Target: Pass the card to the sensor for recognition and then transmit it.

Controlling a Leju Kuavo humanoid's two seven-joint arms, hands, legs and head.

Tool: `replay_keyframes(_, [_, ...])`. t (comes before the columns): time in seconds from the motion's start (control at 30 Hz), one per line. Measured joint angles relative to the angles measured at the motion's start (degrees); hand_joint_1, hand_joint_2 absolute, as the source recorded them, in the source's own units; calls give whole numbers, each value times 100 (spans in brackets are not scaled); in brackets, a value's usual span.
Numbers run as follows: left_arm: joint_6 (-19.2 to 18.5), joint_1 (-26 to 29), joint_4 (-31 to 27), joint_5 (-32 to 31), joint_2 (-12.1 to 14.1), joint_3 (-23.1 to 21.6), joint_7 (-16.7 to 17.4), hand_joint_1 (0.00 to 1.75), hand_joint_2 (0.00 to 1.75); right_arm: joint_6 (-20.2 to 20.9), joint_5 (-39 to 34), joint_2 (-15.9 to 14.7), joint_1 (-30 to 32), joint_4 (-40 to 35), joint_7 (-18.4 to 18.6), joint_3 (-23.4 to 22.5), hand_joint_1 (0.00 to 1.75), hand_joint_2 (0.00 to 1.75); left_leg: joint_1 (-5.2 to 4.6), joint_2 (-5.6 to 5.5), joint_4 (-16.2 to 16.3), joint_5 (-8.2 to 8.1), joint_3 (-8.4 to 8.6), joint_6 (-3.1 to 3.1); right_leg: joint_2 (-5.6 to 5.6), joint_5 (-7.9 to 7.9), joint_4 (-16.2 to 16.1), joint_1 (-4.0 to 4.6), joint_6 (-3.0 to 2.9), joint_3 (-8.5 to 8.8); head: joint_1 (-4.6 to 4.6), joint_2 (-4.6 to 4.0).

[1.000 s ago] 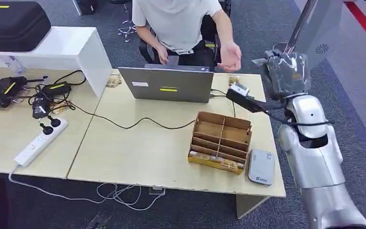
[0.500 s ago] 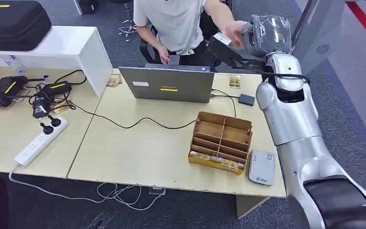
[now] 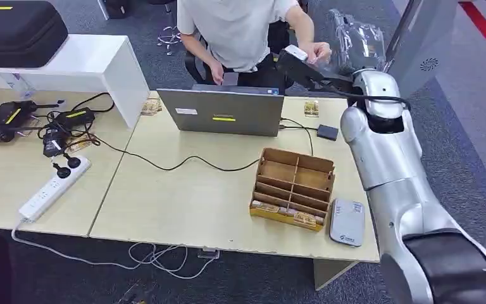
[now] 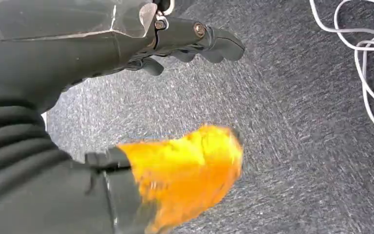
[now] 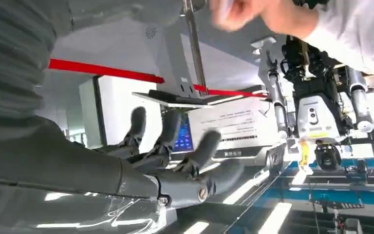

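Note:
My right arm is raised over the far side of the table, and my right hand [image 3: 294, 65] reaches toward a seated person. The small white card [image 3: 295, 52] sits just above my fingertips, pinched by the person's hand [image 3: 318, 50]. In the right wrist view my right hand [image 5: 175, 161] has its dark fingers [image 5: 202, 148] stretched out with nothing in them, and the person's blurred hand [image 5: 243, 10] is beyond them. The grey card sensor [image 3: 347, 221] lies flat near the table's front right corner. My left hand [image 4: 175, 44] hangs over grey carpet, fingers apart and holding nothing.
A cardboard divider box [image 3: 294, 187] stands beside the sensor. An open laptop [image 3: 224, 111] faces the person, with a small dark adapter [image 3: 327, 132] and cables to its right. A power strip [image 3: 54, 188], chargers and a white shelf [image 3: 95, 63] occupy the left table.
My right arm swung up from above the table to the person with the card. The person's hand met mine and now pinches the card.

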Motion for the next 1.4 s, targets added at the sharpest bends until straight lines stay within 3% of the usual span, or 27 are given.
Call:
replay_keyframes(0.23, [15, 3, 0, 68, 0, 2, 2, 0, 175, -195, 114, -13, 171, -107, -438, 0, 0, 175, 0, 1, 0, 0, 0, 0, 0, 0, 0, 0, 0, -2, 0, 0])
replay_keyframes(0.3, [17, 4, 0, 133, -2, 22, 22, 0, 175, -286, 79, -55, 374, -366, -709, 26, 0, 175, 0, 0, 0, 0, 0, 0, 0, 0, -1, 0, 0, -1, 0, 0])
replay_keyframes(0.6, [35, 17, 0, 241, -20, 175, 70, 0, 175, -348, -127, -335, 1282, -1594, -1047, 328, 0, 175, 0, -1, 0, -2, -2, -1, -1, -1, -4, 0, 1, -4, -2, 0])
replay_keyframes(0.67, [219, 20, 0, 240, -193, 247, 162, 0, 175, -514, 112, -488, 1787, -2176, -979, 510, 0, 175, -1, -10, 1, -4, -3, 1, -9, -2, -9, 0, 2, -2, -4, 0])
replay_keyframes(0.73, [649, 10, 0, 306, -487, 349, 306, 0, 175, -629, 329, -642, 2469, -2929, -901, 723, 0, 175, -2, -22, 0, -8, -5, 6, -21, -4, -14, -2, 4, -2, -2, 0])
replay_keyframes(0.83, [704, 4, 7, 420, -803, 459, 418, 0, 175, -726, 531, -901, 3445, -3833, -759, 1045, 0, 175, 0, -24, 0, -17, -14, 10, -21, -6, -26, 1, 7, 1, 4, 0])
replay_keyframes(0.93, [702, 4, 20, 455, -947, 586, 457, 0, 175, -796, 575, -1124, 4142, -4484, -702, 1226, 0, 175, 1, -15, 0, -21, -17, 15, -13, -5, -31, 2, 7, -2, -2, 0])
replay_keyframes(1.13, [684, 1, 20, 463, -1017, 726, 470, 0, 175, -774, 588, -1353, 4543, -5064, -674, 1379, 0, 175, 3, -14, 0, -18, -16, 13, -14, -5, -31, 2, 7, -2, 0, 0])
replay_keyframes(1.4, [684, -1, 20, 463, -1047, 807, 470, 0, 175, -769, 588, -1458, 4644, -5283, -674, 1425, 0, 175, 4, -14, 0, -15, -15, 11, -13, -3, -29, 3, 5, -2, 0, 0])
